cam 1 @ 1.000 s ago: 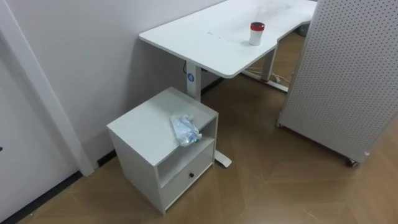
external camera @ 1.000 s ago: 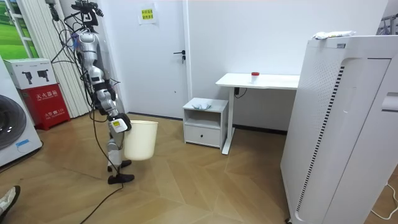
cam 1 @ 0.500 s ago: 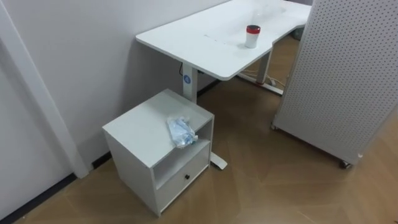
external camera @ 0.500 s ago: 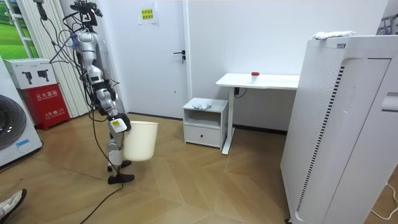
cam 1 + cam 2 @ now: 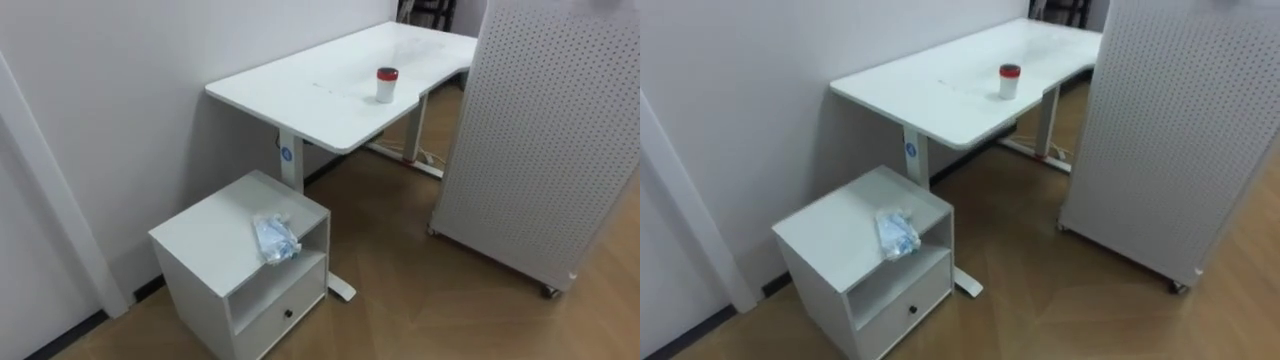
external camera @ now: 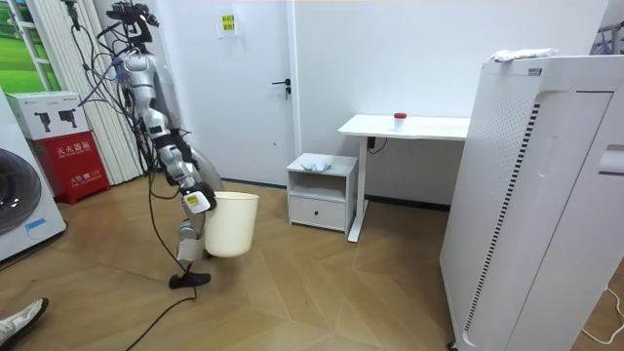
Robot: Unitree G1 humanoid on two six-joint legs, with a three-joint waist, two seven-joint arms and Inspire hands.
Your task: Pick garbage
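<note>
A crumpled bluish-white plastic wrapper (image 5: 275, 238) lies on top of the small white cabinet (image 5: 208, 240), near its front right edge; the room view shows the wrapper (image 6: 317, 167) too. In the room view I stand on the wooden floor a few steps to the left of the cabinet (image 6: 323, 191), facing it. My right hand (image 6: 198, 201) holds a cream waste bin (image 6: 233, 223) by its rim, low in front of me.
A white desk (image 5: 330, 85) with a red-lidded white cup (image 5: 386, 84) stands behind the cabinet against the wall. A tall white perforated unit on wheels (image 5: 540, 140) stands to the right. Bare wooden floor (image 5: 400, 290) lies between it and the cabinet.
In the room view I have stepped towards the cabinet and the bin has swung to the room view's right. The eye view has shifted with my movement; the wrapper lies where it was.
</note>
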